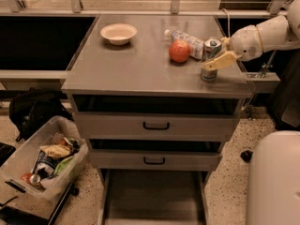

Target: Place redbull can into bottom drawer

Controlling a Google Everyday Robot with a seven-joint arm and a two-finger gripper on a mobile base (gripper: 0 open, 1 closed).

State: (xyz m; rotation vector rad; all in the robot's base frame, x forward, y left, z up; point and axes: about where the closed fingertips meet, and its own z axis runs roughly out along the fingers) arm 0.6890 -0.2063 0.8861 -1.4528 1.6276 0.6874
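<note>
The redbull can point(208, 74) stands upright on the grey cabinet top point(131, 64), near its right front corner, its shiny top just right of an orange. My gripper point(216, 60) reaches in from the right on a white arm point(262, 34). A yellowish finger point(220, 60) lies across the can's middle and the gripper is shut on the can, which rests on the top. The bottom drawer point(152, 200) is pulled open at floor level below the cabinet, and nothing shows in it.
An orange point(179, 51) and a lying clear plastic bottle point(185, 37) sit just left of the can. A white bowl point(118, 33) is at the back left. Two upper drawers point(156, 125) are closed. A bin of snacks point(42, 165) stands on the floor at left; part of my white arm is at right.
</note>
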